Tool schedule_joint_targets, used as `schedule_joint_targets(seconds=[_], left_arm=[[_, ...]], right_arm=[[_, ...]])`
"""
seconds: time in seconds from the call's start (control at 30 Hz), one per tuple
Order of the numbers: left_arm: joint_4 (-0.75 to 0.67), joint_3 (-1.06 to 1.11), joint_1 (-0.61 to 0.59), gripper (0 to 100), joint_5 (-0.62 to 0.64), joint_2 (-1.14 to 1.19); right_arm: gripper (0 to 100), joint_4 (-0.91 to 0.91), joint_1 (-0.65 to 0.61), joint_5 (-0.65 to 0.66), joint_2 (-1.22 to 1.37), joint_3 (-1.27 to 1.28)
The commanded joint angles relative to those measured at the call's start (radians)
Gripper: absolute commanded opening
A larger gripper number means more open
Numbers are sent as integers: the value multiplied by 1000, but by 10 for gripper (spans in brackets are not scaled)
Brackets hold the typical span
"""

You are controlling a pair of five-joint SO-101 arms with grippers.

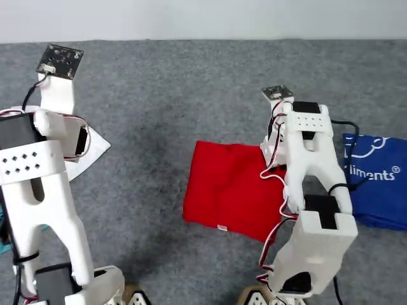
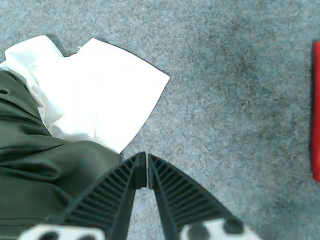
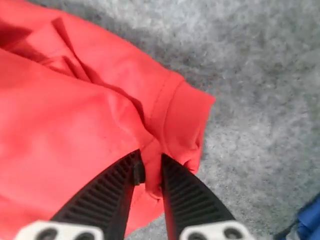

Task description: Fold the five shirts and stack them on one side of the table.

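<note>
— While checking grip: right pincer [image 3: 149, 162] clamped on a bunched fold of the red fabric shirt [image 3: 75, 100], by the sleeve cuff. Other side?
— Shut on nothing: left pincer [image 2: 146, 157], hovering over grey carpeted worktop [image 2: 240, 75], beside white shirt [image 2: 100, 95] and dark green garment [image 2: 45, 170].
— Red one's location?
— Mid-worktop, lying flat, near blue printed shirt [image 1: 381, 184].
— Handling?
— Light, limp, likely to sag and snag on the pile. Best pinched at hem or seam corner, dragged low.

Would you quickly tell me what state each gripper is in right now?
Left gripper: closed, holding nothing.
Right gripper: closed on a fold of the red shirt.
</note>
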Motion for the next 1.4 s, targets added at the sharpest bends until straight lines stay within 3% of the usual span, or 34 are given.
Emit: schedule_joint_targets(seconds=[0.0, 0.37, 0.6, 0.73, 0.87, 1.07, 1.37], left_arm=[[-14, -16, -3, 13, -11, 0], [-14, -16, -3, 13, -11, -2], [-12, -16, -3, 13, -11, -2], [-12, -16, -5, 13, -12, -2], [-12, -16, -5, 13, -14, -2], [-12, -15, -5, 13, -14, 0], [-12, -15, -5, 13, -12, 0]], right_arm=[[9, 39, -10, -3, -93, -97], [9, -96, -8, 130, -81, -164], [12, -162, -7, 138, 10, -170], [144, -18, -7, 130, -5, -269], [240, 128, -1, 17, -13, -347], [244, 303, -48, -114, -4, -370], [245, 371, -53, -233, 165, -368]])
